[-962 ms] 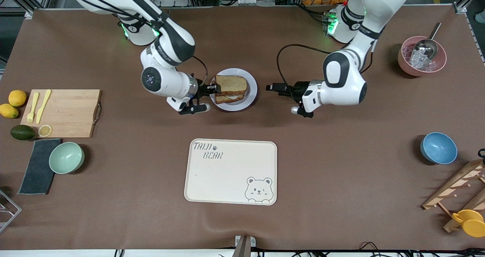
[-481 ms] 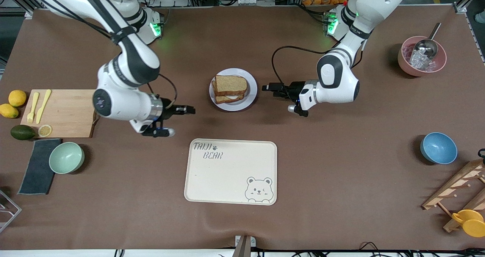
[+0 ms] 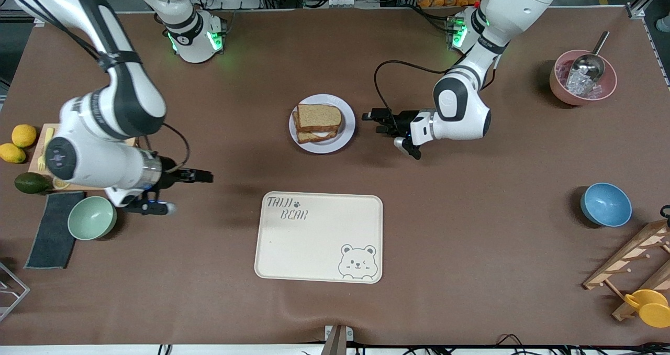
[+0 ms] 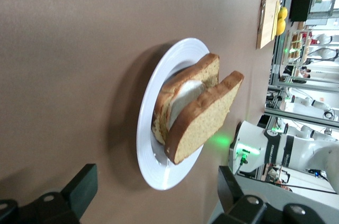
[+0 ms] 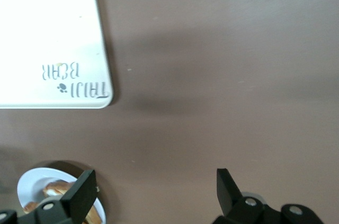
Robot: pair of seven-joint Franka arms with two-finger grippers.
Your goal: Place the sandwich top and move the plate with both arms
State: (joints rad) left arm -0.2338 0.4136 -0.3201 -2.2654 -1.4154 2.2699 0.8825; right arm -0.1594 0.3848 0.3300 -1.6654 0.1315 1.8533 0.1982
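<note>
Low in the centre of the frame, nearest the front camera, the cream bear-print tray (image 3: 319, 237) lies flat on the brown counter (image 3: 471, 250), its lettering corner also showing in the right wrist view. Toward the right arm's end, at the left edge of the frame, a mint bowl (image 3: 91, 217) sits beside a dark cloth (image 3: 52, 229). Just above it the right gripper (image 3: 201, 176) hangs over bare counter in the frame's left-centre, well apart from the plate, its jaws spread wide and holding nothing. At the lower right a blue bowl (image 3: 605, 204) rests near a wooden rack (image 3: 636, 258). Farther up, in the middle of the frame, the plate (image 3: 348, 130) carries the sandwich, with the sandwich top (image 3: 319, 117) lying on the stack, set slightly askew over the lower slice (image 3: 309, 136) and the white filling (image 4: 186, 97) between them. Beside the plate, toward the left arm's end and just right of centre, the left gripper (image 3: 372, 122) points at the rim with a small gap between them, its jaws released and empty. At the upper right a pink bowl (image 3: 560, 90) holds ice and a metal scoop (image 3: 590, 64). At the far left a wooden cutting board (image 3: 39, 153) shows partly under the right arm, with two lemons (image 3: 18, 143) and an avocado (image 3: 30, 182) beside it.
</note>
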